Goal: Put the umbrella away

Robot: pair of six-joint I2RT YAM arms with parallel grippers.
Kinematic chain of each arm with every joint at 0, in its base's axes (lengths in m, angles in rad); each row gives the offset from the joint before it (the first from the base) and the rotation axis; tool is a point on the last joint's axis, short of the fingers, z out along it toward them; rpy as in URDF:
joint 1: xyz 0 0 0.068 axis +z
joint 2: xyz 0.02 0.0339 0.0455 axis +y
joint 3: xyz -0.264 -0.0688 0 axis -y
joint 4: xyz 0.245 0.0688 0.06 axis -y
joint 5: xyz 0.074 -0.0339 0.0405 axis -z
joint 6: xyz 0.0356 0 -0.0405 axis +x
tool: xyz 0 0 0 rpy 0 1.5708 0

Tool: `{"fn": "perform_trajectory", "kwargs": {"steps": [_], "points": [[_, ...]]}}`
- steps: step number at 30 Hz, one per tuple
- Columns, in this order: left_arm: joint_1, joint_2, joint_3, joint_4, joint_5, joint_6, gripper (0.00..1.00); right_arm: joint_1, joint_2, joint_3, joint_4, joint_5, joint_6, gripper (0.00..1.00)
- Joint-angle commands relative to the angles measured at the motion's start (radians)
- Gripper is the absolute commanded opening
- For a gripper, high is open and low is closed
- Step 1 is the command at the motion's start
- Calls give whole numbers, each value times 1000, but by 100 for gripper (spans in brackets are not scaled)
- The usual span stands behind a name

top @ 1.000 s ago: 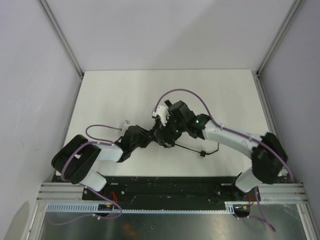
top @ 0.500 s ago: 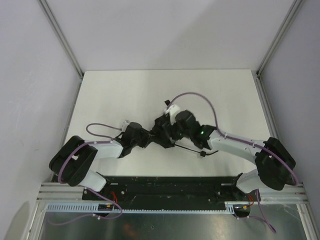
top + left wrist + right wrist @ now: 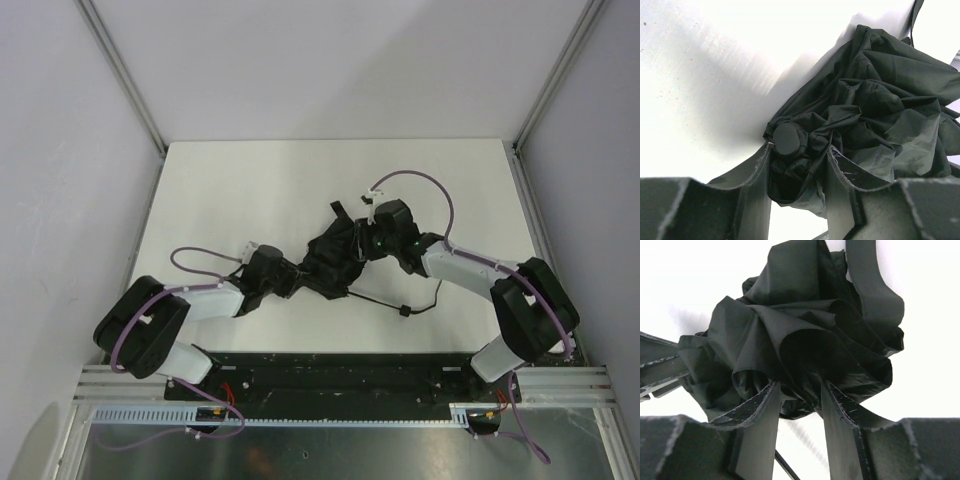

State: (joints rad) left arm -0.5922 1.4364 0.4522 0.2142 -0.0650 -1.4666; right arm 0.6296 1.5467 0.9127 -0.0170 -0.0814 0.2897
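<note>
- Right arm swung since a second ago: its wrist sat over the fabric bundle, now it's at the bundle's far-right side, and its jaws have come in from wide to narrow. Left arm barely shifted.
- umbrella lies mid-table, between the two wrists, as a crumpled black heap, canopy loose and not rolled.
- thin shaft runs out of the heap toward the near right, ending in the small knob handle; both lie flat on the table, clear of either gripper.
- left gripper is pinched on the heap's near-left end. Fabric is bunched between both fingers, and a round black end cap sits right at the fingertips.
- right gripper is at a narrow gap, with folds of the canopy just beyond the fingertips and nothing pressed between the two fingers.
- a broad black fabric strap curls up over the heap's far side in the right wrist view.
- Part of the left gripper shows at the left edge of that same view, touching the fabric.
</note>
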Motion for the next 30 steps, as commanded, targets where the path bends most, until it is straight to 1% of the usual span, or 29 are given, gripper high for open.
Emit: {"fn": "perform_trajectory", "kwargs": {"steps": [1,3,5,7,8,10,13,15,16,18,21,22,25,27,29,30], "points": [[-1,4,-34,-144,-10,37,0,-23,42,-3,66,-45,16,44],[0,0,-35,-141,-8,32,0,-25,65,-3,74,-54,6,47],[0,-4,-34,-139,-5,30,0,-25,86,-3,90,-80,-4,48],[-4,-8,-32,-139,-5,26,0,-20,105,-3,122,-124,-22,47],[-5,-9,-30,-138,-6,24,0,-14,118,-2,142,-148,-30,44],[-9,-5,-26,-138,-3,19,0,0,142,3,173,-198,-40,37],[-17,-4,-23,-135,-3,11,0,20,166,16,184,-278,-32,15],[-22,-6,-24,-135,-4,5,0,40,162,19,169,-331,-14,5],[-24,-9,-25,-134,-4,-1,0,52,155,18,157,-358,3,3],[-27,-15,-27,-132,-3,-10,0,73,141,4,162,-412,62,1],[-31,-27,-31,-130,1,-20,0,84,140,-46,275,-510,193,0],[-33,-31,-31,-130,-4,-22,0,86,147,-59,303,-522,214,0],[-39,-43,-33,-131,-19,-31,0,88,201,-66,314,-488,187,0],[-41,-43,-33,-130,-20,-37,0,72,256,-66,316,-493,160,0],[-41,-43,-33,-130,-19,-38,0,70,270,-59,258,-418,89,0],[-42,-44,-34,-130,-18,-39,0,71,265,-50,218,-376,47,3]]}}
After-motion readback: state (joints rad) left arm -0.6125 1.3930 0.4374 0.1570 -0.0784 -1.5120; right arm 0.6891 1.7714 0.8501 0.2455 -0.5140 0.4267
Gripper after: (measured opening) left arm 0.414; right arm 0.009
